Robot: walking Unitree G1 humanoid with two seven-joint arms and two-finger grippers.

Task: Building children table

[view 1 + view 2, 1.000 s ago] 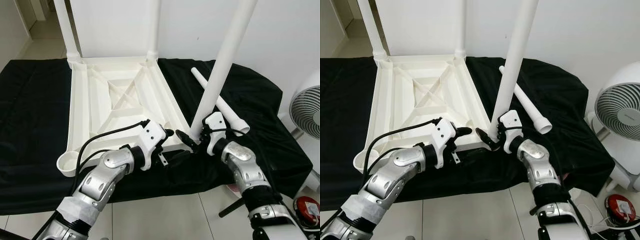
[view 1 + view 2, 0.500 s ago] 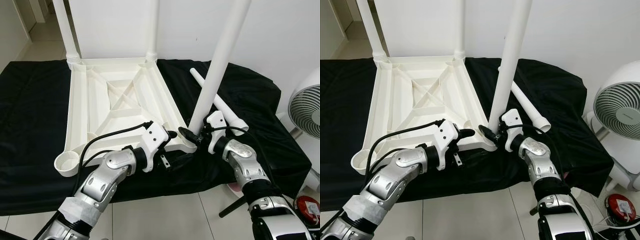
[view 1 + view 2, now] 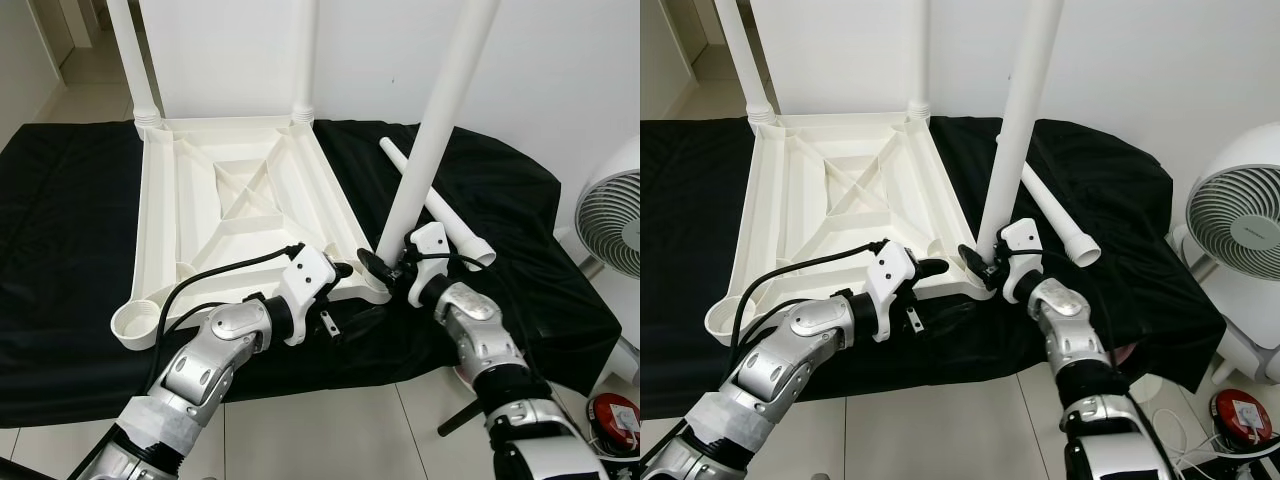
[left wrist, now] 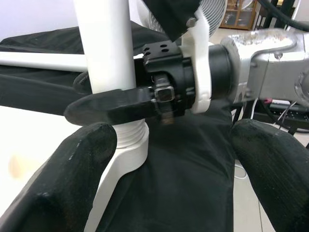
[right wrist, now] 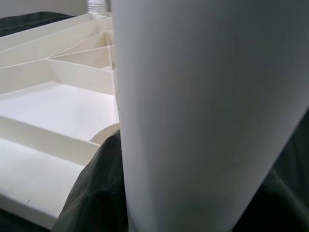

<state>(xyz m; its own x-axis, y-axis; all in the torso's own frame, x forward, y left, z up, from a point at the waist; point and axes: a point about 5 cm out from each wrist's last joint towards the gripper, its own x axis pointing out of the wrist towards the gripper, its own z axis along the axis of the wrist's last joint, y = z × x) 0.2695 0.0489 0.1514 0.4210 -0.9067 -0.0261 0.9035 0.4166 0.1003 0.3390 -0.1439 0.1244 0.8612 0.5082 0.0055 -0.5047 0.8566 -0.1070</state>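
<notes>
The right gripper (image 3: 378,272) clamped the leg (image 3: 432,140) in the tabletop (image 3: 240,200) corner socket, apparently seated; the left gripper (image 3: 338,272) hovered open beside it.

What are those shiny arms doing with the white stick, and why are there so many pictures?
Those arms belong to a robot. Two pictures come from cameras in its head, looking down; two come from cameras on its wrists. A white table top lies upside down on a black cloth. Two legs already stand at its far corners. The right gripper is shut on a third table leg, holding it upright in the near corner socket. The left gripper waits open beside it. One spare leg lies on the cloth. A fan stands nearby.
</notes>
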